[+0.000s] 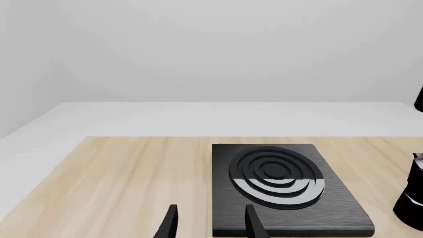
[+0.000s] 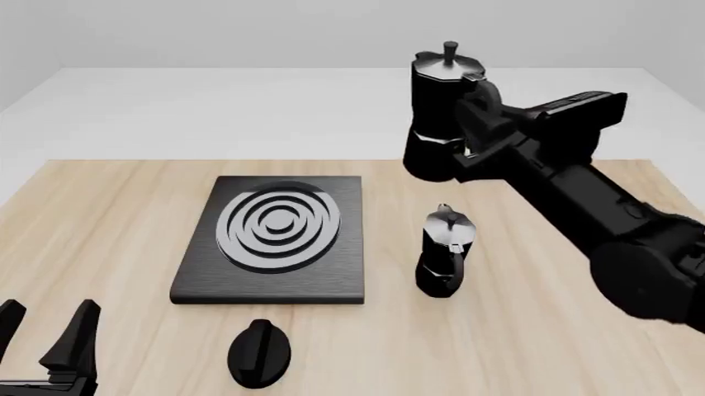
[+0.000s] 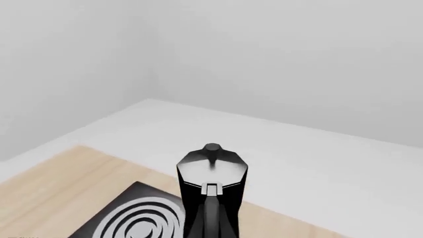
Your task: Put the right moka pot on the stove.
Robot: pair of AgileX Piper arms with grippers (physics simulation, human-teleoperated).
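The right moka pot (image 2: 438,107), black with a silver lid and knob, hangs in the air above the table, back and right of the stove (image 2: 343,272). My right gripper (image 2: 476,125) is shut on it at its handle side. In the right wrist view the pot (image 3: 211,181) fills the middle, its handle toward the camera, with the stove (image 3: 135,192) to its left; the fingers are hidden. My left gripper (image 2: 46,334) stands open at the near left, empty. In the left wrist view its fingers (image 1: 170,224) point at the stove (image 1: 343,208).
A second moka pot (image 2: 444,262) stands on the wooden table just right of the stove, also at the edge of the left wrist view (image 1: 413,198). A small black round knob (image 2: 259,353) lies in front of the stove. The white floor lies beyond the table's far edge.
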